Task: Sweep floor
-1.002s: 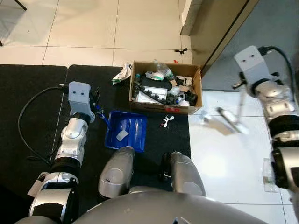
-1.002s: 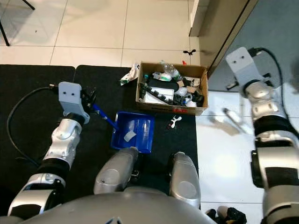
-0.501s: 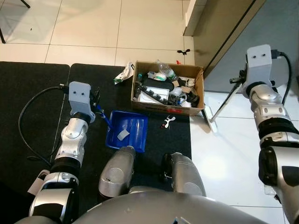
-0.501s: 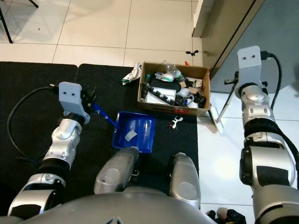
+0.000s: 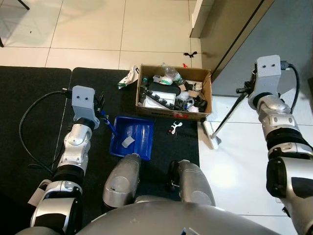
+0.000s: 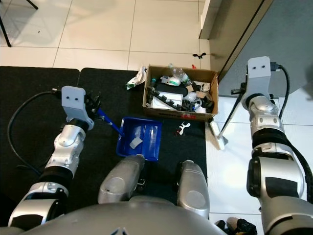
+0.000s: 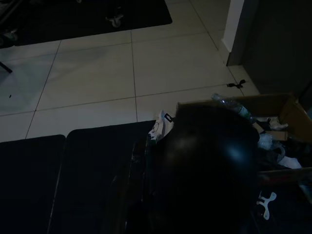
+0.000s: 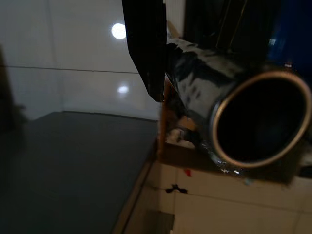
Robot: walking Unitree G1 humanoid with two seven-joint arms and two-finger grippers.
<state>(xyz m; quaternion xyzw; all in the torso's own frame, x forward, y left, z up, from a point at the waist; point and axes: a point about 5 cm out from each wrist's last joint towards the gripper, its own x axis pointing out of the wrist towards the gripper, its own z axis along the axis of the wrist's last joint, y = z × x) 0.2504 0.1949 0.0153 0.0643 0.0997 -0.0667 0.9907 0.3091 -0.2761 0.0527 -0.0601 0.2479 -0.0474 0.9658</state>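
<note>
Swung down and inward since a second ago, the broom [image 5: 220, 122] now slants from the right gripper [image 5: 243, 91] to the white floor, its pale head resting just beside the right front corner of the cardboard box [image 5: 173, 93], at the edge of the black mat [image 5: 34, 98]. That mat is the largest thing near the box, stretching left and forward from it. The box itself sits on the mat's far edge, stuffed with bottles and mixed rubbish. Front-left of the box lies the blue dustpan [image 5: 133, 137], a scrap of paper inside it, its handle clenched by the left gripper [image 5: 103, 115]. The right gripper seems clamped on the broom's metal tube [image 8: 219, 97], though the wrist view is too blurred to be sure. A crumpled wrapper [image 5: 128, 77] lies off the box's left side, and a small white bit [image 5: 174, 128] just before its front wall.
</note>
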